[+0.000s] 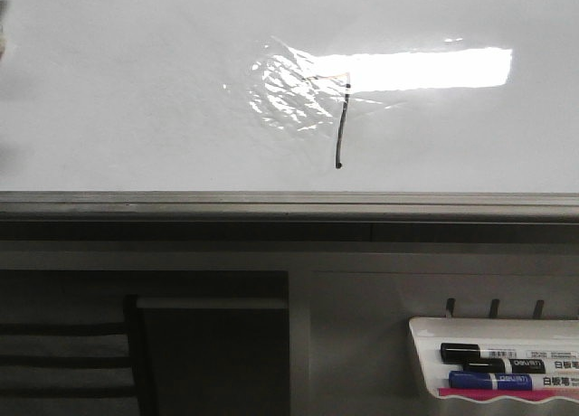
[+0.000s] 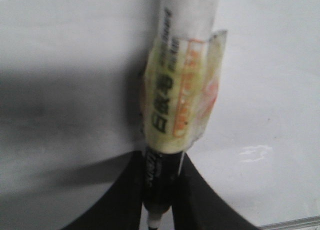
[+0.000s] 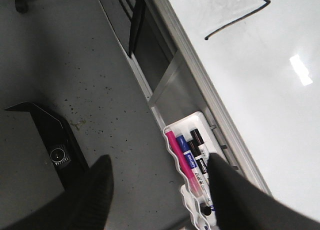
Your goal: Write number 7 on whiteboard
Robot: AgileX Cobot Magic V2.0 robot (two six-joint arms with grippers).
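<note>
The whiteboard [image 1: 136,90] fills the upper front view, with a wrinkled film patch and bright glare. On it is the number 7 [image 1: 342,127]: a faint top stroke joined to a longer black downstroke. Neither gripper shows in the front view. In the left wrist view, my left gripper [image 2: 159,192] is shut on a marker [image 2: 180,80], white-bodied with yellowish tape and a black section between the fingers. The board [image 2: 270,90] lies close behind it. My right gripper [image 3: 160,185] stands open and holds nothing, over the floor beside the marker tray. The 7's stroke [image 3: 235,22] shows on the board [image 3: 280,100].
A grey metal frame edge [image 1: 271,202] runs under the board. A small white tray [image 1: 422,353] hangs at the lower right with a black marker [image 1: 479,353] and a blue one [image 1: 493,380]. The right wrist view shows this tray [image 3: 172,127], grey floor [image 3: 75,65] and a black base [image 3: 50,135].
</note>
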